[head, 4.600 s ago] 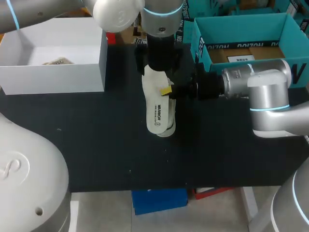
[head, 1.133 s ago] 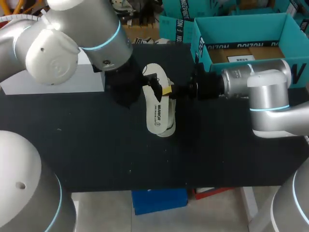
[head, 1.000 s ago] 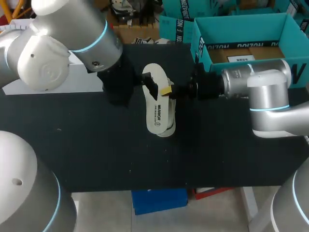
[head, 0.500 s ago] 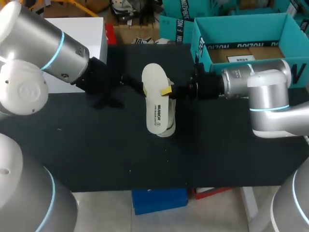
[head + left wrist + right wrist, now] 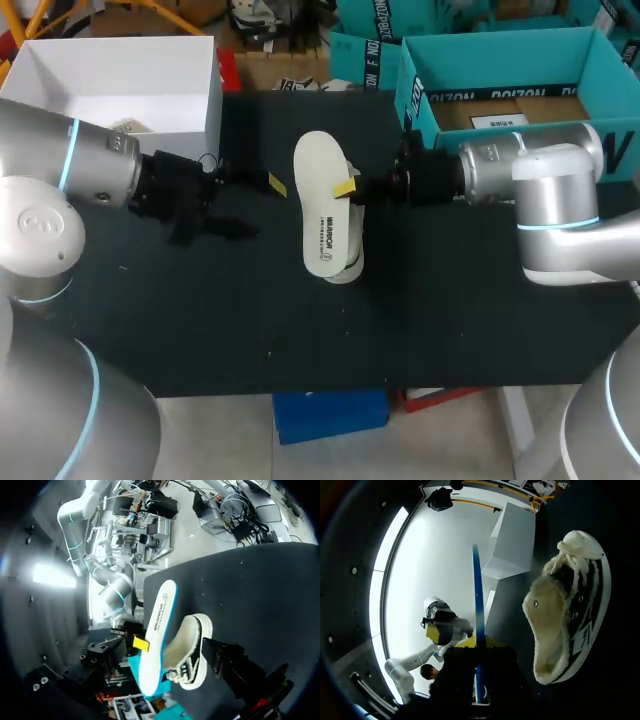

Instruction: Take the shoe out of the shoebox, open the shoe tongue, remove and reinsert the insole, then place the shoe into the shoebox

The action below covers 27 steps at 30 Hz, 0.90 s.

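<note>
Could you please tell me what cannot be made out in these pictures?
- Shoe: head view, mostly hidden beneath the insole.
- Insole's faces: right wrist view, seen edge-on in the right gripper.
- Left gripper: its wrist view shows two dark fingers, but not their yellow tips.
- White shoebox: head view, the thing inside is too small to identify.

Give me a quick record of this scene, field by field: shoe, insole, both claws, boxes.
shoe: upright on the black table, outside both boxes
insole: out of the shoe, held roughly flat above it
right claw: shut on the insole
left claw: open, empty, between white box and insole, apart from both
boxes: white box far left, teal box far right
</note>
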Each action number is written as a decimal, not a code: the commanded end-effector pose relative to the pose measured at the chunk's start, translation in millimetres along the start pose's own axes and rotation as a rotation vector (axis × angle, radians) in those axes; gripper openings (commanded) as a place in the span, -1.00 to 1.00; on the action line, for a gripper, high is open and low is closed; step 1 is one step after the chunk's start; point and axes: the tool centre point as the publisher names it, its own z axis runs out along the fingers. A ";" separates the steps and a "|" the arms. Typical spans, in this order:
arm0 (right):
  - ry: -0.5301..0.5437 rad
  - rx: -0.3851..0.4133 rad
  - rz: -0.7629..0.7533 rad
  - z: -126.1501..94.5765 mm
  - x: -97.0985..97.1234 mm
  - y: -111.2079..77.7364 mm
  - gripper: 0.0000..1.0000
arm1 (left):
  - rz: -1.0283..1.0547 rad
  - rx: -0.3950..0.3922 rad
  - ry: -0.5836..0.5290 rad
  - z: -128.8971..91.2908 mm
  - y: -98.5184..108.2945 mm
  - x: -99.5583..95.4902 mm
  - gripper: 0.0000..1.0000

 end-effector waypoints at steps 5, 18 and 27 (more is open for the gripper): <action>-0.002 0.001 0.001 0.6 0.1 0.2 -1.00 | 0.004 -0.007 -0.208 1.8 -1.4 3.7 1.00; -0.002 0.001 0.001 0.6 0.1 0.2 -1.00 | -0.016 -0.018 -0.349 7.4 -6.8 5.2 1.00; -0.002 0.001 0.001 0.6 0.1 0.2 -1.00 | -0.041 -0.120 -0.371 11.9 -6.7 5.1 1.00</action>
